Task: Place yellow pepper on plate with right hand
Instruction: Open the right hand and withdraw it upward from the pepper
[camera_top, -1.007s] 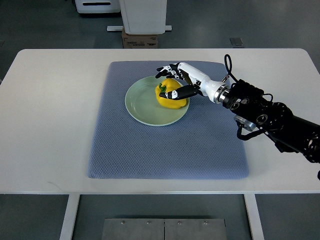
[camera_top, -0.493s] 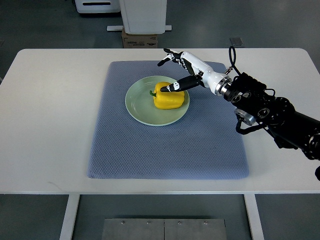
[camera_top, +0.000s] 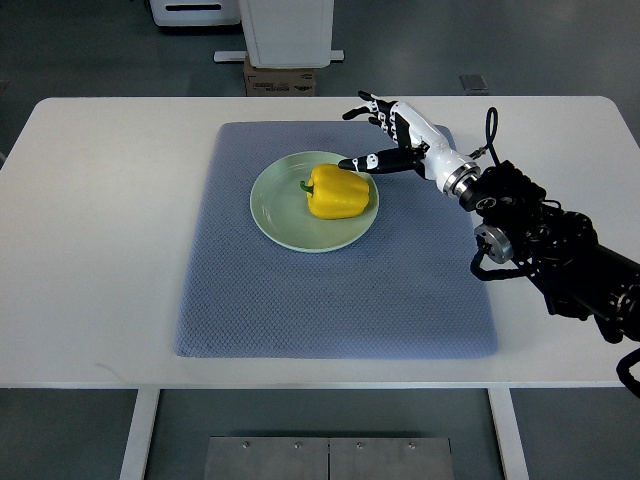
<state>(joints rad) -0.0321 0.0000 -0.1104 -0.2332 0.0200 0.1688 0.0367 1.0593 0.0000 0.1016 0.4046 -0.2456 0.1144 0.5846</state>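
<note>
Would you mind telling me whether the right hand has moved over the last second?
Yes. The right hand has let go of the yellow pepper and drawn back toward the picture's right, off the plate; its fingers are open, with one fingertip near the pepper's edge.

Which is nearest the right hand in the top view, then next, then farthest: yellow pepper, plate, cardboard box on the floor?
From the right hand:
1. Yellow pepper, just below the thumb tip in the picture, lying on the plate.
2. Plate, under the pepper; its right rim is almost as close as the pepper.
3. Cardboard box, on the floor beyond the table's far edge.
</note>
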